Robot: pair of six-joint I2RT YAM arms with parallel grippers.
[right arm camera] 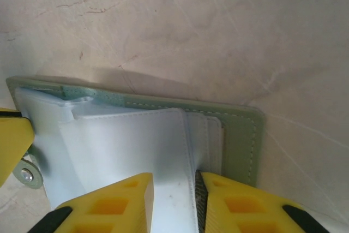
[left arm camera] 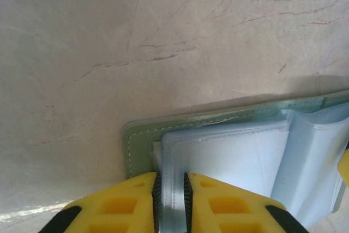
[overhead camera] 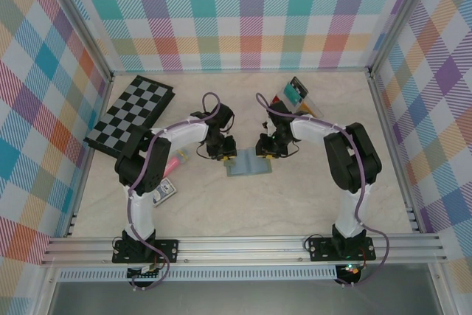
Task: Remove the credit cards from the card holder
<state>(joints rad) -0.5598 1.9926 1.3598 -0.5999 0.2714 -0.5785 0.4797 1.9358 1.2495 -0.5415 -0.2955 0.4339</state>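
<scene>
Yellow fingers (left arm camera: pixel 125 203) of the left jaws are sitting right under the left wrist camera, pressing together on the edge of a pale blue inner leaf of the card holder (left arm camera: pixel 143 140), so the left jaws are gripping it. The card holder is lying open and flat on the marbled worktop (left arm camera: pixel 109 42), its grey-green cover showing as a stitched border around the pale leaves. Under the right wrist camera another pair of yellow fingers (right arm camera: pixel 109 208) is working from the opposite end: the right jaws are closing on a whitish leaf that is running up between them. A small metal stud (right arm camera: pixel 25 174) on a green tab is poking out at the left edge of that view. From above, the card holder is lying near the middle of the worktop, with the left arm (overhead camera: pixel 177 134) reaching in from one side and the right arm (overhead camera: pixel 317 129) from the other, both wrists bending down onto it. A checkered board (overhead camera: pixel 131 114) is lying at the far left. A clear tray (overhead camera: pixel 299 97) is sitting at the back right, holding teal and red pieces too small to identify. A pink item (overhead camera: pixel 177 160) and a small blue-patterned pack (overhead camera: pixel 164 193) are lying beside the left arm.
</scene>
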